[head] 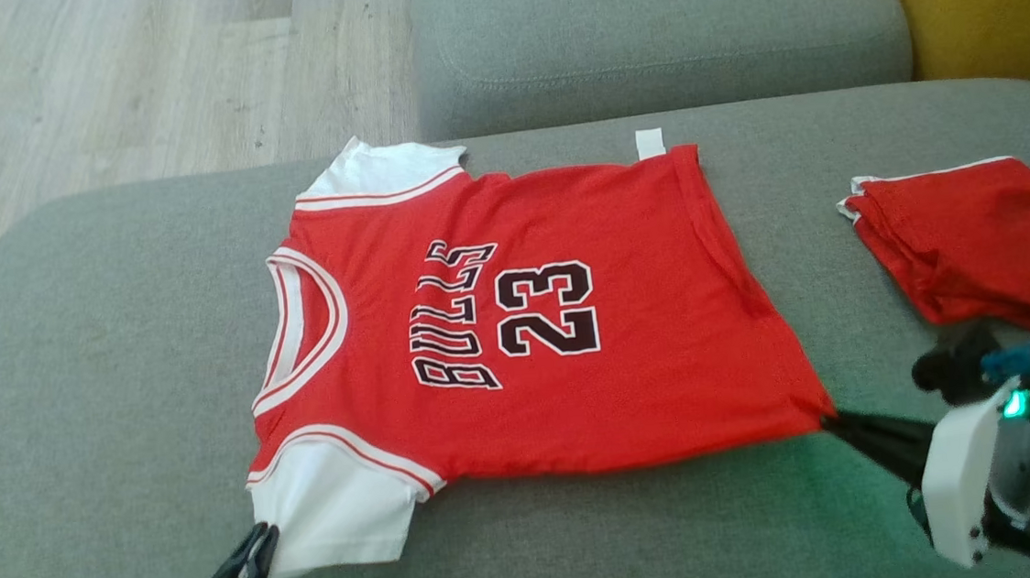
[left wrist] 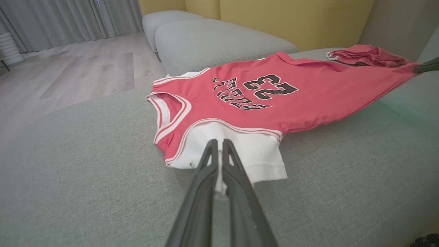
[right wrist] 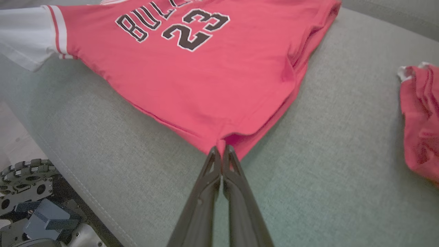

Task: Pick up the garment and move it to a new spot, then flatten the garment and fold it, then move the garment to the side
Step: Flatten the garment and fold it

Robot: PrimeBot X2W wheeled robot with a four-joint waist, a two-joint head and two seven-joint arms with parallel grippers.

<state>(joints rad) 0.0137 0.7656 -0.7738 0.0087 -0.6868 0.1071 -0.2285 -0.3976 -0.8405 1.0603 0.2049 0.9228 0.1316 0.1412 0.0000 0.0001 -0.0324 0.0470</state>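
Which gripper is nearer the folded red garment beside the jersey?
Right. The right gripper pinches the jersey by its hem corner near the folded garment; the left gripper holds the near sleeve.

Garment (head: 650, 370): thin matt knit cloth, smooth surf. Sofa (head: 99, 377): coarse-weave upholstery fabric, matt, rough; floor (head: 94, 83): wood-look boards, low sheen. Left tool (left wrist: 218, 142), right tool (right wrist: 222, 148): dark matt plastic, smooth.

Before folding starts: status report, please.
Left tool shut on jersey sleeve, right tool on hem corner. Jersey spread flat on sofa. Folded red garment apart.
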